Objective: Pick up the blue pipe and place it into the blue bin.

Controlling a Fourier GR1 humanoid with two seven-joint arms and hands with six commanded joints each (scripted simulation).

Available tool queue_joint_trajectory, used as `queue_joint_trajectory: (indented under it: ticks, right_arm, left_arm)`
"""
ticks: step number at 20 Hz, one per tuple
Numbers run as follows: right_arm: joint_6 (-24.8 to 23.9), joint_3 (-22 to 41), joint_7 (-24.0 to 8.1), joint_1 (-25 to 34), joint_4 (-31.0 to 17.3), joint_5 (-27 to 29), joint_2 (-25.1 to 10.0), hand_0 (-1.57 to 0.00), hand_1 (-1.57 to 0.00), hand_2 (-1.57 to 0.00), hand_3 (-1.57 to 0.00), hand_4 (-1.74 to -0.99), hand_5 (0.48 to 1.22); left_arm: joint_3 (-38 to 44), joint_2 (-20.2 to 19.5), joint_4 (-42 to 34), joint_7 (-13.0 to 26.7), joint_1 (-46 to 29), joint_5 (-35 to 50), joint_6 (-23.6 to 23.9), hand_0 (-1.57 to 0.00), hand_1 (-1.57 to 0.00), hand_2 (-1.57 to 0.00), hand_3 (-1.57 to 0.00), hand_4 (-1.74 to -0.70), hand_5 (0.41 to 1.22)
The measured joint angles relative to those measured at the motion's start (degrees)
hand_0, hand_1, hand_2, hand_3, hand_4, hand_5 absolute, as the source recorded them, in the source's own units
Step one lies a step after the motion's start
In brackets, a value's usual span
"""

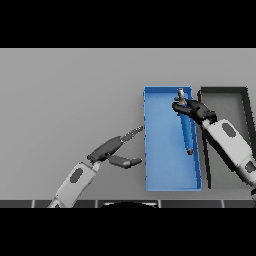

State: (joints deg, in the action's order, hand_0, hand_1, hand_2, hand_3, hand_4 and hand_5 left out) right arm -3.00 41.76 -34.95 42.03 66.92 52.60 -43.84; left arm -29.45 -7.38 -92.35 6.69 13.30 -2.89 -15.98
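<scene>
A blue bin [165, 170] lies right of the table's middle, long side running away from me. The blue pipe [187, 131] is a slim blue rod with a grey fitting at its far end [180, 93]. It stands tilted over the bin's right half, its lower tip near the bin floor. My right hand [192, 110] is over the bin's far right corner, fingers curled round the pipe's upper part. My left hand [116, 151] hovers just left of the bin with fingers straight and thumb spread, holding nothing.
A dark grey bin [227, 92] sits directly right of the blue bin, almost touching it. My right forearm [230, 142] crosses above it. Bare grey table spreads to the left and far side.
</scene>
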Motion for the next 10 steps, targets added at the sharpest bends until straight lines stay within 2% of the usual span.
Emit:
queue_joint_trajectory:
  ticks: [4, 5, 6, 8, 10]
  right_arm:
    - [1.9, 2.9, 0.0, 1.9, -1.1, -2.4, -0.5, -0.07, -0.07, -0.06, -0.04, -1.131, 0.829]
    - [2.1, 3.4, 0.0, 2.0, -1.2, -2.9, -0.6, -0.19, -0.09, -0.05, -0.03, -1.131, 0.809]
    - [2.1, 3.6, 0.3, 1.8, -1.2, -3.3, -0.7, -0.38, -0.18, -0.08, -0.03, -1.144, 0.792]
    - [1.8, 3.7, 0.6, 1.6, -1.3, -3.7, -0.7, -0.24, -0.12, -0.05, -0.02, -1.153, 0.777]
    - [3.7, 3.1, 1.7, 2.1, -2.0, -2.9, -0.4, -0.15, -0.07, -0.03, -0.01, -1.160, 0.800]
  left_arm:
    - [-0.2, 0.1, 0.8, -0.4, -0.2, -0.2, -0.1, 0.00, 0.00, 0.00, 0.00, -0.88, 0.480]
    - [0.0, -0.3, 0.2, -1.4, -0.7, 0.0, -0.1, 0.00, 0.00, 0.00, 0.00, -0.88, 0.478]
    - [-0.2, 0.2, 0.2, -0.9, -0.6, -0.2, 0.2, 0.00, 0.00, 0.00, 0.00, -0.88, 0.476]
    - [0.1, -0.8, -0.5, -0.9, -0.9, 0.1, -0.2, 0.00, 0.00, 0.00, 0.00, -0.88, 0.474]
    - [0.6, -1.0, -0.7, -0.3, -0.4, 0.9, -0.5, 0.00, 0.00, 0.00, 0.00, -0.88, 0.474]
